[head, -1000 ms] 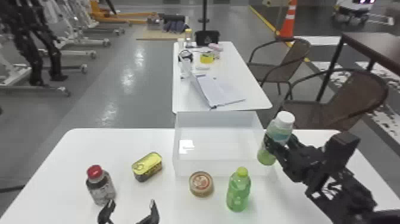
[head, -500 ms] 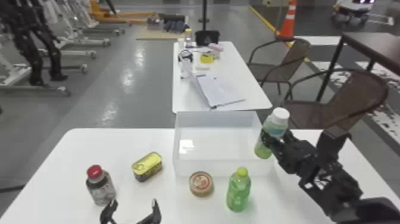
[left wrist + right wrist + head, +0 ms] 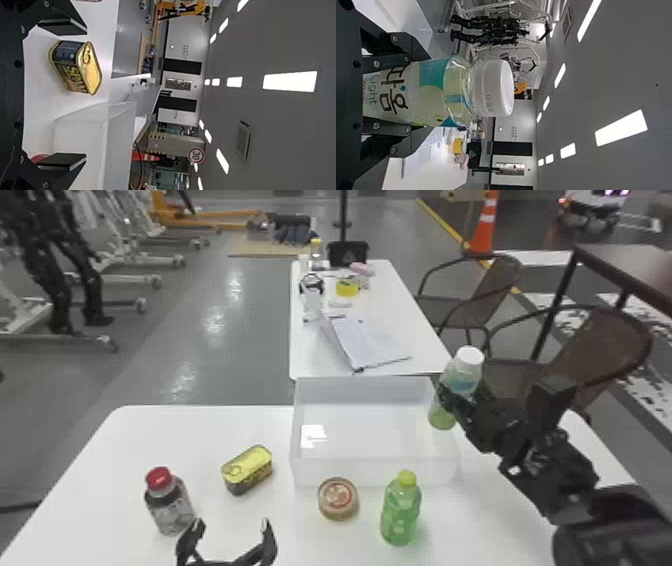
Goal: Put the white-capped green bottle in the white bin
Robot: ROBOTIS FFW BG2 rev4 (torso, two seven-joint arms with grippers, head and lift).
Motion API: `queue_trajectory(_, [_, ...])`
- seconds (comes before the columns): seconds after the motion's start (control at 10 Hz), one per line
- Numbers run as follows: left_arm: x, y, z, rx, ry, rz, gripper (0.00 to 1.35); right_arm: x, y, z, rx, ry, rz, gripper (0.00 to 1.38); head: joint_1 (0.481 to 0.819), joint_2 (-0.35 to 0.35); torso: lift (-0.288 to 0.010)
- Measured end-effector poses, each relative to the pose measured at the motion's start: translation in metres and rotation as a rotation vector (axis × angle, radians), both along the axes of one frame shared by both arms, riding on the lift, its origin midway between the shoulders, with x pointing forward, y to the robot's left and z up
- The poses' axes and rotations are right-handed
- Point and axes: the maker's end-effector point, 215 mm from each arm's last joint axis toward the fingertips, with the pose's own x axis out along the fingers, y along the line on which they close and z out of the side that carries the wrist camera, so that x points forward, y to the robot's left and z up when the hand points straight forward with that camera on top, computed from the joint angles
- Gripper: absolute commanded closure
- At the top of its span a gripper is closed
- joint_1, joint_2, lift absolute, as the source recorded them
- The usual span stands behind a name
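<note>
carry looked unfinished: right gripper [image 3: 460, 394] clamped white-capped green bottle [image 3: 461, 375], slightly tilted, at two o'clock rim of white bin [image 3: 367, 473]. next move called for shift toward nine o'clock, lowering, release. left gripper [image 3: 232, 526] stood open.

1. The head view was brightly and evenly lit, the table [image 3: 250, 535] showing a pale, strong white.
2. Glare streaked the grey floor [image 3: 125, 390] at the upper left of that frame, and a hard white reflection sat inside the white bin [image 3: 370, 470], near the frame's centre.
3. In the left wrist view, light came from glowing ceiling panels [image 3: 290, 81] across the frame's right half; the tin's lid [image 3: 93, 71] had a golden sheen.
4. The right wrist view showed similar overhead lights against a dim grey ceiling [image 3: 613, 71], with the white cap [image 3: 504, 88] brightly lit mid-frame.
</note>
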Motion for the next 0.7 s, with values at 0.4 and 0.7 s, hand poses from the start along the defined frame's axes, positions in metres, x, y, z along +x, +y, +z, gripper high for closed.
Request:
queue_trajectory(0.4, [0.0074, -0.0057, 0.0063, -0.008, -0.025, -0.026, 0.18, 0.0146, 0.0011, 0.0133, 0.014, -0.015, 0.002, 0.9, 0.549, 0.0, -0.1])
queue_trajectory(0.7, [0.0082, -0.0053, 0.0075, -0.01, -0.031, -0.027, 0.18, 0.0155, 0.0008, 0.0099, 0.028, -0.006, 0.001, 0.43, 0.549, 0.0, -0.1])
